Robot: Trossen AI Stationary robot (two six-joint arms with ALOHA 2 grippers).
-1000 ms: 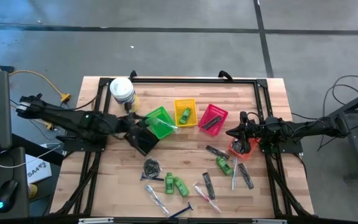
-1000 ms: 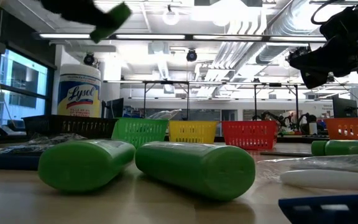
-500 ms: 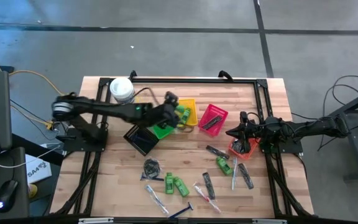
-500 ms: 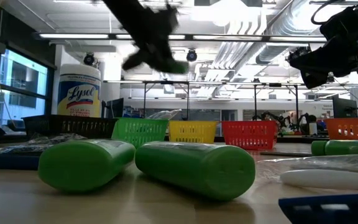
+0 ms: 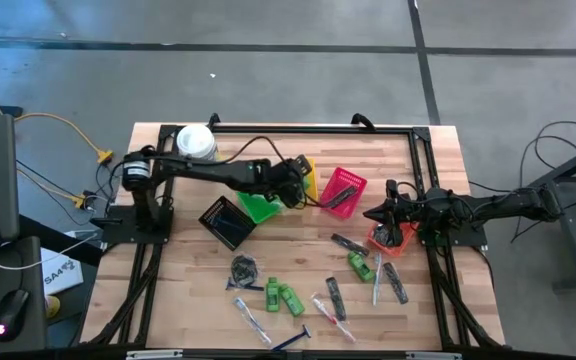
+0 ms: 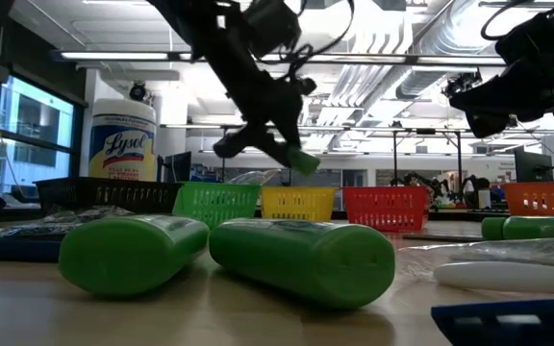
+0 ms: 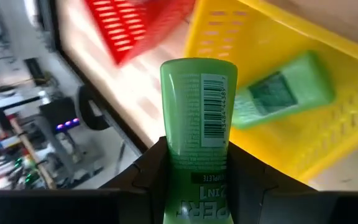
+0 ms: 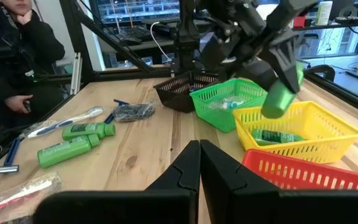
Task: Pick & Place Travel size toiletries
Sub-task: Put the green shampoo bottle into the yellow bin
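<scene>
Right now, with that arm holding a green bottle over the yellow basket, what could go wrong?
The left gripper holds the green bottle above the yellow basket, near its rim. If released off-centre, it might clip the rim and fall onto the table. It could also land on the green bottle already inside and bounce or roll.

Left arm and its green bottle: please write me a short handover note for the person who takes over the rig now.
Left gripper: shut on a green bottle, hanging above the yellow basket; not yet released.
Right gripper: shut, holds nothing, waiting above the orange basket.
Done: one green bottle in basket lies in the yellow basket.
Left: on the table, three green bottles, combs, razors, a dark coiled bundle and toothbrushes.
</scene>
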